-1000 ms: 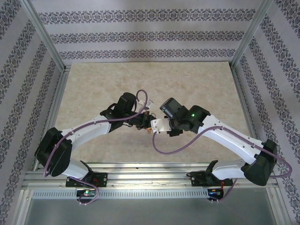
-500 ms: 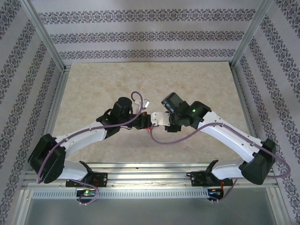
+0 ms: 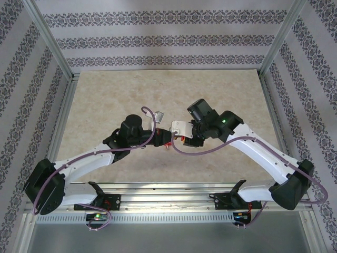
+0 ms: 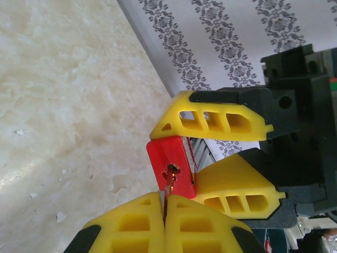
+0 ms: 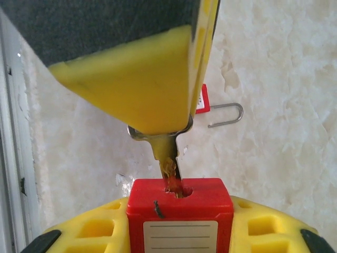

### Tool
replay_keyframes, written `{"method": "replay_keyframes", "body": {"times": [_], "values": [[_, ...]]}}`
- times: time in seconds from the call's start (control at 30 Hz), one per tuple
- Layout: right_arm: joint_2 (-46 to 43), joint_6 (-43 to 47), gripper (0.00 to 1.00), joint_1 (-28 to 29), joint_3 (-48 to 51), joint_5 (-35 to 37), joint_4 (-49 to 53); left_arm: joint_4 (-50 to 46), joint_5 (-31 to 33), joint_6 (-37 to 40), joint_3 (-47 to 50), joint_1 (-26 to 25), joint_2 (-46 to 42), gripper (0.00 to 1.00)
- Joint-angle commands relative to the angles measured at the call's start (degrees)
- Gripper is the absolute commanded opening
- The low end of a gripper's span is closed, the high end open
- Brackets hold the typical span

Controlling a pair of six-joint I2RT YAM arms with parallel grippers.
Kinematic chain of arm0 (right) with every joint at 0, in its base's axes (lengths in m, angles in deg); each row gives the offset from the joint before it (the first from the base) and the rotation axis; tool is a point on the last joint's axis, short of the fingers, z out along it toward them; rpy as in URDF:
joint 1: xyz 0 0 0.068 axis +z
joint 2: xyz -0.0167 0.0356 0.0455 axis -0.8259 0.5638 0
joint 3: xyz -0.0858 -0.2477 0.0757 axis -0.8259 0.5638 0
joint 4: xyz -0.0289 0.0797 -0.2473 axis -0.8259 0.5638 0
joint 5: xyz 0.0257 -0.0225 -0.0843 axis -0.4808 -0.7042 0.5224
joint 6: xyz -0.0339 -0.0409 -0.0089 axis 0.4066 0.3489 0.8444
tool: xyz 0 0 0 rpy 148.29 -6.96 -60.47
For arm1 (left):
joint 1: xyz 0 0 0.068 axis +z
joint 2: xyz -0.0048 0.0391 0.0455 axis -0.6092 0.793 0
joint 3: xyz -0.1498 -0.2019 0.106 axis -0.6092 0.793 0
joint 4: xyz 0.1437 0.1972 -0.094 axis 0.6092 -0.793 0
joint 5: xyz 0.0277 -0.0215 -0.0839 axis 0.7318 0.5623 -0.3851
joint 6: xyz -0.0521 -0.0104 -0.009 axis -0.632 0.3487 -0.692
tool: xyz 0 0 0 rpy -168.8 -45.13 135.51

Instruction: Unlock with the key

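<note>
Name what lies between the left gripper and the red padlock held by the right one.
The key, pinched in the left gripper, tip entering the padlock; seen in the right wrist view.

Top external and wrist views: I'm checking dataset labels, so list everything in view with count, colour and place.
Red plastic padlock with white label: one, clamped in the right gripper.
Metal key: one, metallic, pinched by the left gripper, tip in the keyhole.
Second red padlock with silver shackle: one, lying on the table, partly hidden.
Marble-look table: one, beige.
Patterned walls: white and grey, around the table.
Left arm and right arm: white and black, purple cables.
Left gripper: yellow fingers, shut on the key.
Right gripper: yellow fingers, holding the padlock.
</note>
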Motion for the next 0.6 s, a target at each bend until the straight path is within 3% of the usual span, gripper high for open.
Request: {"method": "replay_keyframes", "body": {"times": [0.0, 0.2, 0.33, 0.57], "values": [[-1.0, -1.7, 0.00, 3.4, -4.0, -25.2, -20.2, 6.5, -5.1, 6.1, -1.3, -1.8, -0.1, 0.00], [-1.2, 11.3, 0.00, 9.6, -1.8, -9.7, -17.6, 2.7, -7.7, -0.9, -6.2, -1.6, 0.4, 0.00], [0.4, 12.9, 0.00, 10.8, -2.1, -3.4, -17.9, 0.7, -8.7, -8.5, -8.0, -1.9, 1.3, 0.00], [1.9, 12.9, 0.00, 11.5, -4.2, -2.5, -18.1, -3.3, -6.3, -10.1, -8.3, -4.2, 1.6, 0.00]]}}
